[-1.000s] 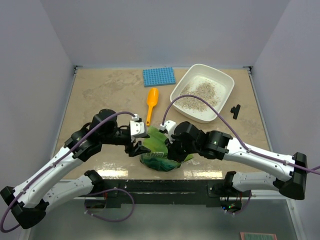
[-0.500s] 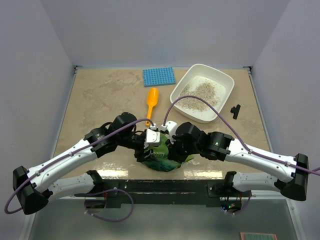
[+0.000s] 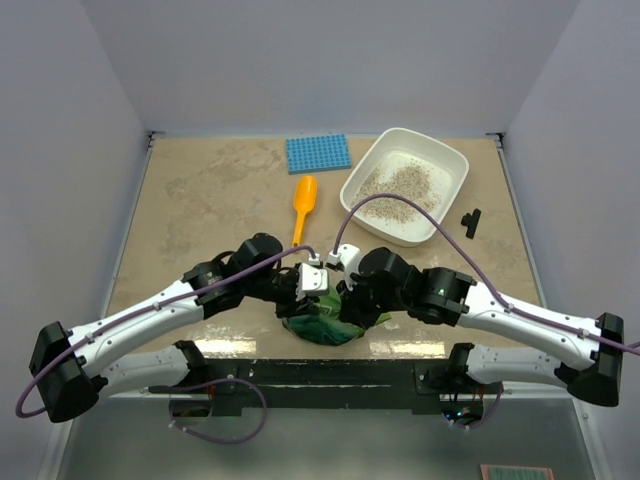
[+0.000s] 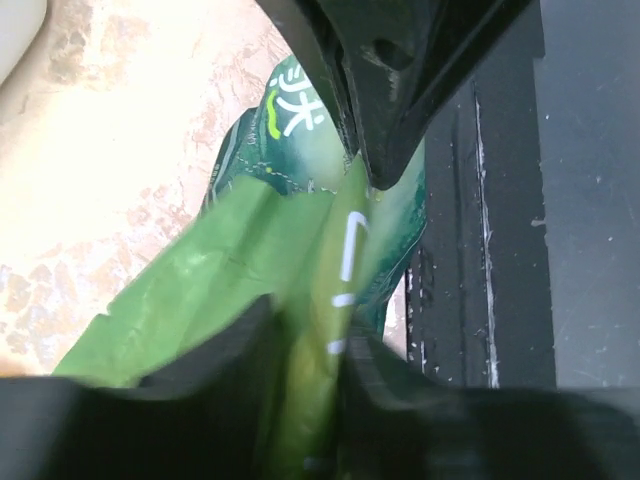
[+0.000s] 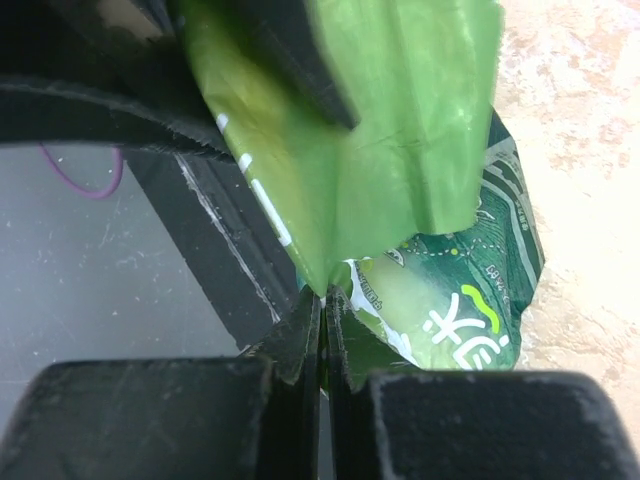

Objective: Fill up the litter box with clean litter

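The white litter box (image 3: pixel 452 152) stands at the back right with a loose heap of clean litter (image 3: pixel 400 190) inside. A crinkly green bag (image 3: pixel 322 328) sits at the table's near edge between both arms. My left gripper (image 3: pixel 316 292) has its fingers closed around a fold of the bag's top; in the left wrist view the green foil (image 4: pixel 250 230) fills the gap at my left gripper (image 4: pixel 305 330). My right gripper (image 5: pixel 322 300) is shut, pinching the bag's thin edge (image 5: pixel 400 150). In the top view my right gripper (image 3: pixel 345 300) is close to the left one.
An orange scoop (image 3: pixel 304 205) lies mid-table, its handle toward the arms. A blue studded mat (image 3: pixel 317 153) lies at the back, left of the box. A small black part (image 3: pixel 470 222) rests right of the box. The black frame bar (image 3: pixel 330 370) runs just below the bag.
My left arm has swung right to the bag and its fingers have narrowed onto the bag's top. The bag now sits lower and more crumpled. The right gripper has kept its pinch.
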Controlling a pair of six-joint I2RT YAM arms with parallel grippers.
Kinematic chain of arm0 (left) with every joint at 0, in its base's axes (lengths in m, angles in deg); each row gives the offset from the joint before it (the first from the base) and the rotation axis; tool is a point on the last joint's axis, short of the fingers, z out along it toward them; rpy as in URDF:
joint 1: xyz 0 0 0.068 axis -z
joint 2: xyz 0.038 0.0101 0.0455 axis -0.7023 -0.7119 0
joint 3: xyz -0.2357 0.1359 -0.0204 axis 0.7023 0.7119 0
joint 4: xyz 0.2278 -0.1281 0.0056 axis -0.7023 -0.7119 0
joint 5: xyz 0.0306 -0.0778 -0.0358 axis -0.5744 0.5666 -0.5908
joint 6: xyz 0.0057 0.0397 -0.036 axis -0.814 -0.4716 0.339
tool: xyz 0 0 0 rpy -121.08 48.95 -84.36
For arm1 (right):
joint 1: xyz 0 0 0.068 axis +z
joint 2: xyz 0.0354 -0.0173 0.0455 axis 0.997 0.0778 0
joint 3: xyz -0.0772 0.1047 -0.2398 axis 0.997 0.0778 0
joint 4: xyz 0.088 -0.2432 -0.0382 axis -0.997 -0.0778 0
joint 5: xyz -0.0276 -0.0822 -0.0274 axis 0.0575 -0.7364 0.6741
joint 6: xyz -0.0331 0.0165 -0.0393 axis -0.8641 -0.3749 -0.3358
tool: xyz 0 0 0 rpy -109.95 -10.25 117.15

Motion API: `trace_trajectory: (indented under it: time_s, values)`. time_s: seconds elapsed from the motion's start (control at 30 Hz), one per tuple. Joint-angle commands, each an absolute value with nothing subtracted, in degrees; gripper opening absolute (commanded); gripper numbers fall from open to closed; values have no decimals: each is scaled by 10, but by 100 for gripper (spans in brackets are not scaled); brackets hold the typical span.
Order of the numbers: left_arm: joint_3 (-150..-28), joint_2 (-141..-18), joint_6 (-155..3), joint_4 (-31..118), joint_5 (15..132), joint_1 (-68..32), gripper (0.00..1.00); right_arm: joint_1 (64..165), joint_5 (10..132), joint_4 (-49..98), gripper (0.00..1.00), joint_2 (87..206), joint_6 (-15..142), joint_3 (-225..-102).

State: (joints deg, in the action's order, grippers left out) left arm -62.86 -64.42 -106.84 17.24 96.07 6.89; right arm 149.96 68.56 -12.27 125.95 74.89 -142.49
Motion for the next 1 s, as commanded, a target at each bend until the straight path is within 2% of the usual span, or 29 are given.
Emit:
trace_trajectory:
  time_s: [0.0, 0.03, 0.13, 0.17, 0.2, 0.3, 0.4, 0.47, 0.7, 0.77, 0.8, 0.9, 0.97]
  values:
    - [-600, -662, -1071, 212, 895, 72, 7, 1500, 717, -101, 0, 1230, 761, -1424]
    - [-591, -662, -1070, 218, 891, 72, 0, 1500, 717, -100, 0, 1229, 761, -1422]
    - [-580, -655, -1071, 227, 871, 71, 0, 1500, 706, -101, 0, 1224, 759, -1419]
    - [-581, -652, -1072, 221, 863, 71, 0, 1499, 698, -101, 3, 1222, 762, -1420]
    - [-582, -646, -1076, 215, 844, 71, 0, 1500, 689, -102, 16, 1220, 762, -1423]
    - [-597, -617, -1100, 184, 803, 69, 0, 1500, 655, -105, 32, 1217, 759, -1441]
    - [-603, -588, -1119, 164, 781, 56, 0, 1500, 620, -105, 43, 1217, 753, -1469]
    - [-606, -569, -1128, 163, 784, 34, 0, 1499, 573, -105, 46, 1220, 745, -1489]
    - [-653, -573, -1211, 149, 830, -28, 0, 1498, 450, -63, 73, 1221, 657, -1547]
    - [-681, -592, -1237, 138, 838, -43, 0, 1498, 454, -40, 76, 1214, 619, -1549]
    - [-690, -600, -1268, 131, 852, -44, 0, 1499, 470, -32, 84, 1209, 572, -1546]
    - [-729, -637, -1317, 121, 876, -45, 0, 1496, 467, 5, 95, 1185, 496, -1529]
    - [-761, -670, -1340, 119, 890, -52, 0, 1494, 457, 19, 98, 1172, 464, -1520]
